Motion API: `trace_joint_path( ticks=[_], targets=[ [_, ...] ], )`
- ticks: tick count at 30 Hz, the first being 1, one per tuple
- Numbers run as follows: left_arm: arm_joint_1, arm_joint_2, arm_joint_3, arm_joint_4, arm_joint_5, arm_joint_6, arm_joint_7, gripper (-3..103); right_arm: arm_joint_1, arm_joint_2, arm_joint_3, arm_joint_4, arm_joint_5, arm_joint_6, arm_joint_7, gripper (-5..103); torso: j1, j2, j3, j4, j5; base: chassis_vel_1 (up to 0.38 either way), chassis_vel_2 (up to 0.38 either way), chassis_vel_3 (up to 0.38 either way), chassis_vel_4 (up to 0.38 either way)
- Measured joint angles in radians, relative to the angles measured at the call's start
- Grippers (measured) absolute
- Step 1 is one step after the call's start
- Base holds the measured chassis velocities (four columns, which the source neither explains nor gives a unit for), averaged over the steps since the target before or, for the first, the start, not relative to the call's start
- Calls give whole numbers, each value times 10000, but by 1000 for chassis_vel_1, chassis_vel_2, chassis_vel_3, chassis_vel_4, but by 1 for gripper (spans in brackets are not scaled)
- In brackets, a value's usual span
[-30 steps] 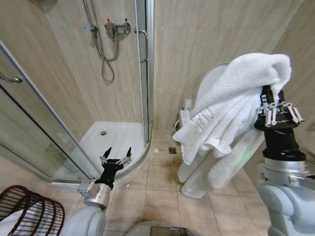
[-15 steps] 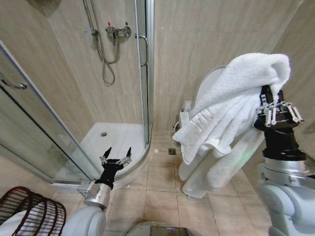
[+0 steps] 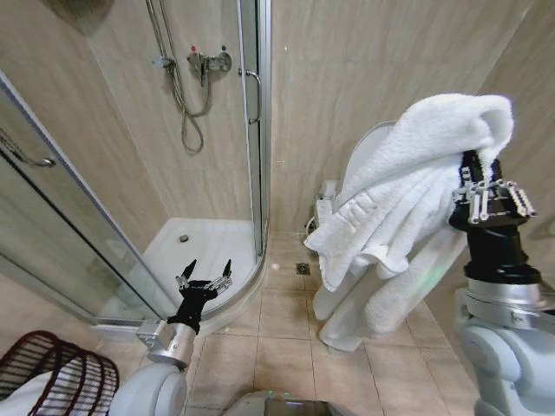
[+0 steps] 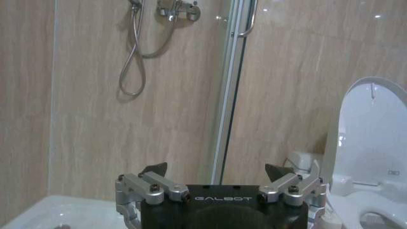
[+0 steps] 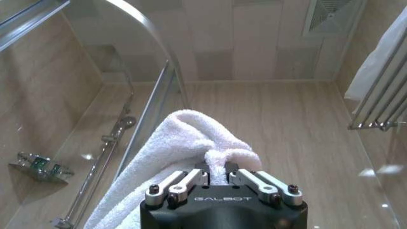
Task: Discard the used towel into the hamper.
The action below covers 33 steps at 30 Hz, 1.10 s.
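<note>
Since a second ago the whole head view has slid: the hamper (image 3: 56,374) sits a little lower and further out from the left edge and the shower fittings have shifted too, so it is your camera that turned, not the things. Your right gripper (image 3: 491,201) is raised at your right, clamped tight on a fold of the white towel (image 3: 408,195), which drapes leftward and down in front of the toilet (image 3: 368,156). The hamper lies on the floor far to your left, well below and across from the towel. Your left gripper (image 3: 205,279) is nearer it, fingers spread wide and empty, low before the shower tray (image 3: 195,247).
</note>
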Motion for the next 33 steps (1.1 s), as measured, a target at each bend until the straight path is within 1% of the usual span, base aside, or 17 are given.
trace_joint_path(
  ticks=[3,13,18,22,25,33],
  targets=[
    [0,0,0,0,0,0,0,100,8,5,1,0,1,1,-13,13,72,173,98,0,0,0,0,0,0],
    [0,0,0,0,0,0,0,100,-84,-32,33,0,-28,1,-47,13,241,561,317,0,0,0,0,0,0],
    [0,0,0,0,0,0,0,100,-111,116,68,0,-77,2,-73,13,354,820,466,0,0,0,0,0,0],
    [0,0,0,0,0,0,0,100,-93,132,64,0,-81,3,-77,13,404,950,544,0,0,0,0,0,0],
    [0,0,0,0,0,0,0,100,-27,85,97,1,-49,-24,-72,13,484,1137,653,0,-1,0,0,0,0],
    [0,0,0,0,0,0,0,100,-38,147,95,0,-42,-31,-72,13,629,1459,829,0,0,0,0,0,0]
  ],
)
